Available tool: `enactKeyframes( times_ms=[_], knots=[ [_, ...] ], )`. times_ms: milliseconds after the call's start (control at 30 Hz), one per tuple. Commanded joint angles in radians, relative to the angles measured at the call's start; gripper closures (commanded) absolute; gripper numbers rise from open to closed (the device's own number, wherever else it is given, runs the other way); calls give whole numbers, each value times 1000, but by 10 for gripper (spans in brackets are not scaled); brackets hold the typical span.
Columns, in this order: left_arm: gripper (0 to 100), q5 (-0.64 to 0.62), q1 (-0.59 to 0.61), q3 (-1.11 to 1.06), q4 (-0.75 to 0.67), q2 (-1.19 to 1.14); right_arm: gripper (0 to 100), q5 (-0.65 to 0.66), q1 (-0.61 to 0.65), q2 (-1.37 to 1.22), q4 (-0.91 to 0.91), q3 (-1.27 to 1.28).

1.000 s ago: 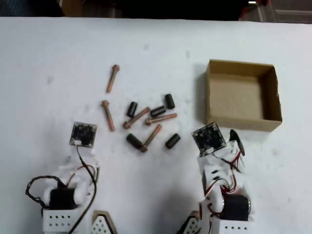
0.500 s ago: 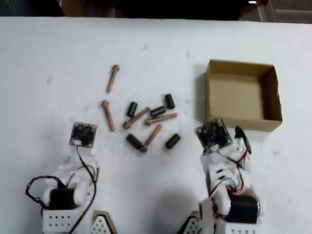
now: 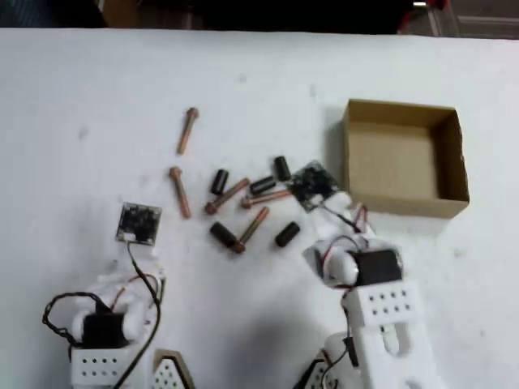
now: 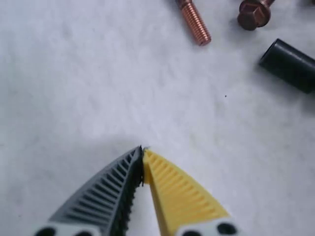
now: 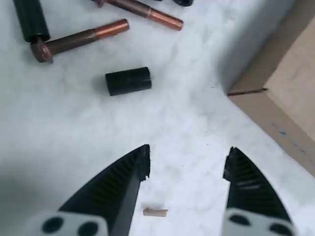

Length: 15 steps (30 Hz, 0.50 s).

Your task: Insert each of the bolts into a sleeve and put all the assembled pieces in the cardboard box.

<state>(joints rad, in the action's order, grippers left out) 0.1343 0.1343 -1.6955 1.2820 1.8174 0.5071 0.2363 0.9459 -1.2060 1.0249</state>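
- Clearly the first pick is in hand: bolts [image 3: 253, 227] and sleeves [image 3: 222, 234] lie loose on the table [image 3: 97, 81], near the empty cardboard box [image 3: 403, 203].
- The right gripper [image 5: 188, 155] hangs wide open and empty, near one black sleeve [image 5: 128, 80].
- The left gripper [image 4: 142, 150] is closed on nothing, low over the table.
- Next, I judge, the right jaws must straddle that sleeve.

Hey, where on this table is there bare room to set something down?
Free: the far strip of the table, the wide left part beside the bolts, and right of the box. The box floor is bare too. Crowded: the middle, bolts and sleeves with the right gripper beside them.
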Motion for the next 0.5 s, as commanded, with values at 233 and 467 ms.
enactKeyframes(
  times_ms=[233,467],
  knots=[
    [980,-9,1,3,5,7,764,-20,108,-338,82,-176],
    [980,-9,1,3,5,7,623,72,107,-564,162,-267]
  ],
)
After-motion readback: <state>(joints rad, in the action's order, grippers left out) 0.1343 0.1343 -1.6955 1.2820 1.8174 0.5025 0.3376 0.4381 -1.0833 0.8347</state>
